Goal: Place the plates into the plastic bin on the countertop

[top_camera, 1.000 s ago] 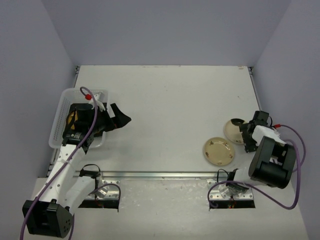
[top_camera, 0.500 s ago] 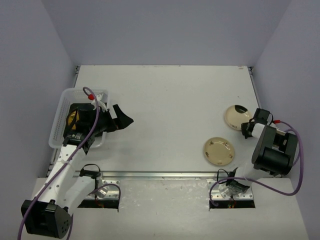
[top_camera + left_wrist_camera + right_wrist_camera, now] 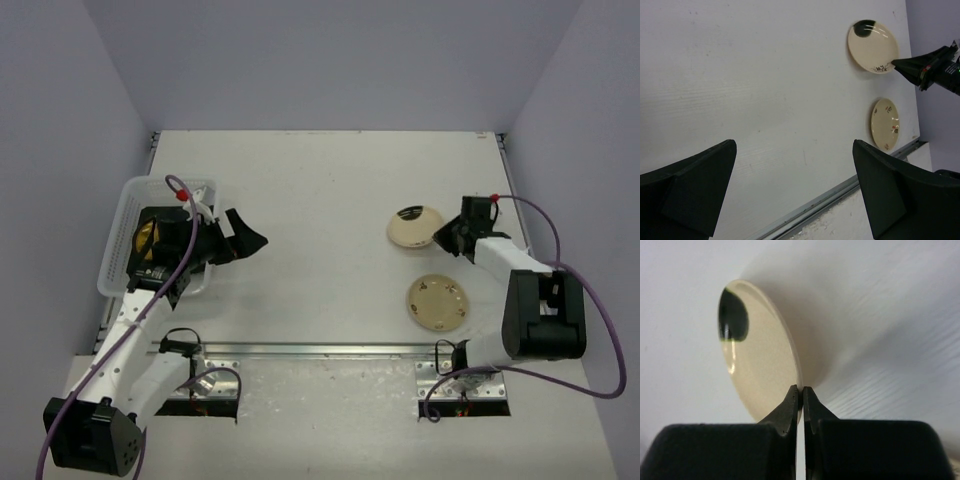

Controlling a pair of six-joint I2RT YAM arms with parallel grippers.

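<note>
- Right pincer [image 3: 447,235]: jaws pinched tight on the right-hand rim of the cream plate [image 3: 415,227], the one with a dark patch. The wrist view shows the rim [image 3: 760,365] nipped between the two tips with only a thin bite.
- Plate sits right of centre on the tabletop [image 3: 320,190]. I cannot tell whether it is fully clear of the surface.
- Second cream plate [image 3: 437,301] lies flat just nearer, apart from the held one.
- Left pincer [image 3: 245,238]: fully spread and holding nothing, hovering just right of the plastic bin [image 3: 128,196].
- Plastic bin is at the left edge of the tabletop, well apart from the held plate. Its contents are mostly hidden by the left arm [image 3: 150,300].
- Step in hand (my reading): carry the pinched plate leftward to the bin.
- Doing it well:
  - The rim grip is shallow, so the plate may pivot or slip. Move slowly with no sharp wrist turns.
  - Lift high enough to clear the tabletop before crossing.
  - The left pincer stands beside the bin on the approach side. It should make room, or be ready to take the plate in a handover.
  - Lower the plate inside the bin wall before letting go. Do not drop it.
</note>
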